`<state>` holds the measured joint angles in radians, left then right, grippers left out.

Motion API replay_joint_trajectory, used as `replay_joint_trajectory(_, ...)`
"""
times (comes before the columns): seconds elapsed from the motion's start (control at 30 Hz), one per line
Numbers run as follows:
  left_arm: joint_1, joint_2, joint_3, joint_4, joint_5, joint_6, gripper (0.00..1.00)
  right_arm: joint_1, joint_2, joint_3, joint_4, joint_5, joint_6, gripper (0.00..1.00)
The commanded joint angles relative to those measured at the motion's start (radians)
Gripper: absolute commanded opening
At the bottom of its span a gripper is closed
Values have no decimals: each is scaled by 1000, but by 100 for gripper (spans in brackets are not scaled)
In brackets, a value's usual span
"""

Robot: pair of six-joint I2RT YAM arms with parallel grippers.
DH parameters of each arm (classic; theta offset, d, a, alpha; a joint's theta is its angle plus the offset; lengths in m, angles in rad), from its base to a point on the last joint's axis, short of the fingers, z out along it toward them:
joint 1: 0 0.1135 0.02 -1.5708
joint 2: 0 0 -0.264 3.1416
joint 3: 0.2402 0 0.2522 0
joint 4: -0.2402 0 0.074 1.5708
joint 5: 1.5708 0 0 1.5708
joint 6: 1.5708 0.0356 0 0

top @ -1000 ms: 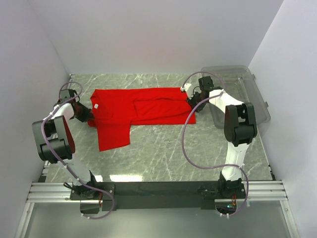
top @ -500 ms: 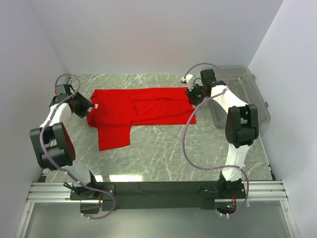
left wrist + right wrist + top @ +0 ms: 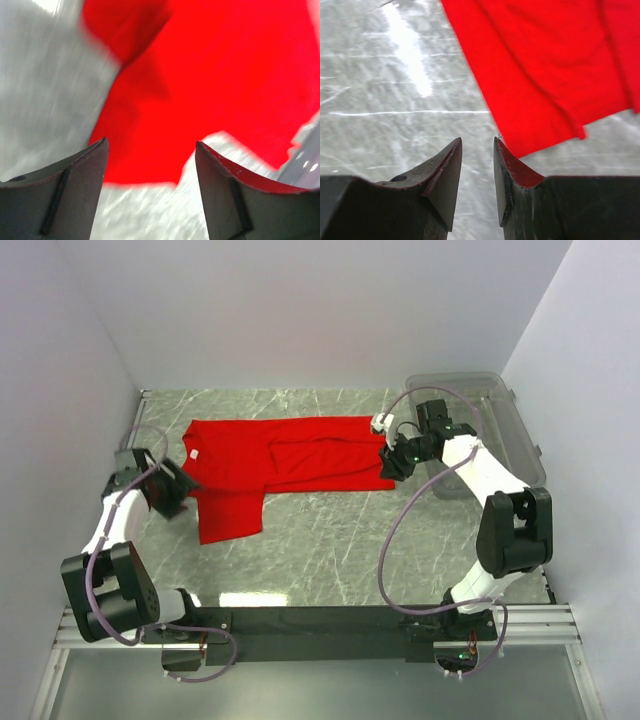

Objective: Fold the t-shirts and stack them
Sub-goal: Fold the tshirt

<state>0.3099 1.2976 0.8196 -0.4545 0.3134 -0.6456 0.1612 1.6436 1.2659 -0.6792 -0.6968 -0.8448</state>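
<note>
Red t-shirt [image 3: 280,465] lies partly folded near the tabletop's [image 3: 330,540] far edge. The left gripper [image 3: 150,145], at its left end, has jaws wide apart, holding nothing. The right gripper [image 3: 477,142], at its right end, has jaws a little apart, holding nothing.

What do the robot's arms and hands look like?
The left arm and right arm are white links with black joints, each trailed by a thin purplish-grey cable. The left hand and right hand have two dark grey wedge-shaped fingers tapering to thin tips.
</note>
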Motion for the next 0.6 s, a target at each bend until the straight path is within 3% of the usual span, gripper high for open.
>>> replay_joint_trajectory(0.0,0,-38,-65,-105,-2,-32,73,6,-56,-43,30,-53,50,39)
replay_joint_trajectory(0.3,-43,66,-111,-177,-100,-42,65,8,-90,-114,98,-78,134,39)
replay_joint_trajectory(0.43,-69,124,-108,-187,-131,-48,56,6,-102,-129,102,-72,136,39)
replay_joint_trajectory(0.5,-86,127,-105,-197,-146,-48,55,5,-111,-134,107,-69,135,39)
replay_joint_trajectory(0.57,-94,123,-103,-200,-155,-49,48,5,-113,-142,110,-63,135,39)
